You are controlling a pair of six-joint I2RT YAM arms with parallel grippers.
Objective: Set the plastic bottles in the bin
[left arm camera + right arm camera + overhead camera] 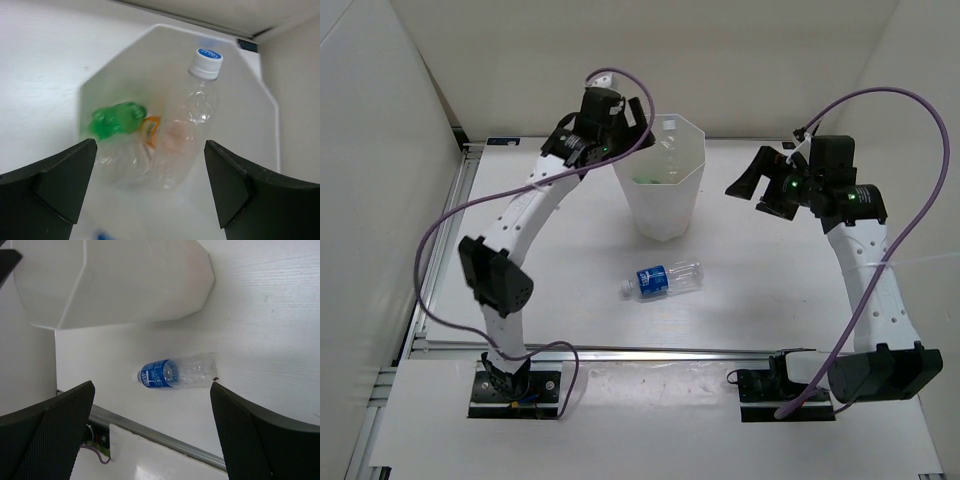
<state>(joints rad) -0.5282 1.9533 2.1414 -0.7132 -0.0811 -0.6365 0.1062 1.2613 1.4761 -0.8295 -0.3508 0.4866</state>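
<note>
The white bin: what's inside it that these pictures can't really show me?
- Top view: the bin wall hides nearly everything inside; only a green speck shows.
- Left wrist view: blurred; green bottle and capped clear bottle are plain, but the orange bottle is mostly covered, and the count of clear ones beneath is unclear.
- Right wrist view: only its outside shows.
</note>
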